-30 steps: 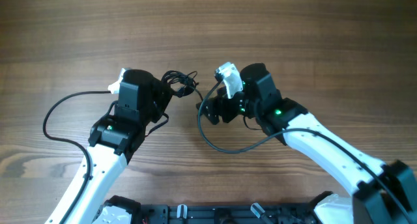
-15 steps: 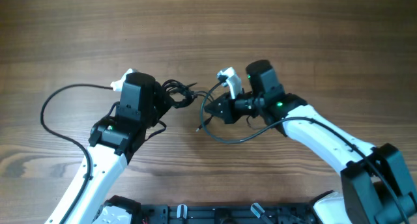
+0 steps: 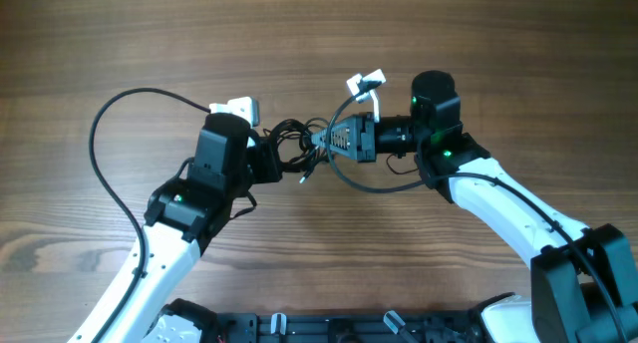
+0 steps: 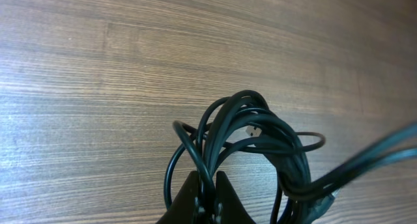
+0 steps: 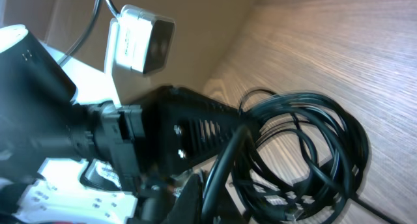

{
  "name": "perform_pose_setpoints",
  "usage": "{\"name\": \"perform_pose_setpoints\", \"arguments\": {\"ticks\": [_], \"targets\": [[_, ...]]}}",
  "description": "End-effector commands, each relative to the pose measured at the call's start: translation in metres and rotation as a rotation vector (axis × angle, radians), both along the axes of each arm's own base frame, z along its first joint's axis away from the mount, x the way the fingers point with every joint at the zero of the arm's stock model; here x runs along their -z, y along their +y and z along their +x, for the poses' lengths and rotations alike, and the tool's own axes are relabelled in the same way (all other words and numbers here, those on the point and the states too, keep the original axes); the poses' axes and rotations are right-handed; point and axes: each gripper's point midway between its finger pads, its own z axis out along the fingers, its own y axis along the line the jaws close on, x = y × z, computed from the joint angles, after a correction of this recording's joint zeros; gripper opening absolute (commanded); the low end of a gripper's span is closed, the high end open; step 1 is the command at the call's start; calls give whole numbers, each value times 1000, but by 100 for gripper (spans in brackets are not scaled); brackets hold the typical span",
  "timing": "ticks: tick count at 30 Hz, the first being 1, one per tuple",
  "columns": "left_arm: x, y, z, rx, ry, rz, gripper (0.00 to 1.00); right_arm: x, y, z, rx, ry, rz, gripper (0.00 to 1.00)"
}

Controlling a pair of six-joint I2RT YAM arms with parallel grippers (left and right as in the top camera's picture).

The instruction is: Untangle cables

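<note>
The cables (image 3: 295,150) are a tangle of thin black loops hanging between my two grippers at the table's middle. My left gripper (image 3: 271,156) is shut on them from the left. In the left wrist view its fingertips (image 4: 195,199) pinch a strand or two at the base of the cables (image 4: 260,139), and a blurred strand (image 4: 381,152) runs off to the right. My right gripper (image 3: 323,144) meets the tangle from the right. In the right wrist view the right gripper (image 5: 207,201) is shut on one strand (image 5: 225,162) beside the cables (image 5: 306,152).
The bare wooden table (image 3: 478,44) surrounds the arms. Each arm's own thicker black wire loops out from its white wrist camera: the left one (image 3: 100,154) arcs far left, the right one (image 3: 374,186) hangs just under the right gripper. The left arm's black gripper body (image 5: 189,129) fills the left part of the right wrist view.
The right gripper has swung level, risen and shut on a strand. The left gripper has shifted right, still holding the tangle.
</note>
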Motion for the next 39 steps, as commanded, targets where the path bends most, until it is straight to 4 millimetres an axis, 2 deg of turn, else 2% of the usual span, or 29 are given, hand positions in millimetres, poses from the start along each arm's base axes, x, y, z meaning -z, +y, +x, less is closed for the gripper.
{"name": "perform_pose_setpoints", "arguments": {"ticks": [1,8,13,16,20,23,27,29,34,39], "targets": [[3,-9,-3,74,-6,35,4,-12,-4,19,130,141,18,4],[2,-20,-6,107,-13,31,4,-6,-10,42,307,371,34,4],[2,-25,-9,123,-13,31,4,-1,-19,62,438,333,19,5],[2,-25,-9,121,-12,28,4,3,-24,72,489,230,-17,4],[1,-26,-8,94,-1,-4,4,4,-18,69,464,100,-57,5],[-4,-33,-7,111,-11,-41,4,9,-5,60,437,48,-94,4],[-6,-34,-6,108,-18,-51,4,32,3,52,459,54,-199,5],[-6,-36,-8,119,-13,-61,4,37,2,52,479,56,-222,5],[-5,-41,-13,155,3,-72,4,16,6,60,493,-3,-147,4],[0,-39,-17,208,-1,-15,4,8,3,65,530,86,-87,4]]}}
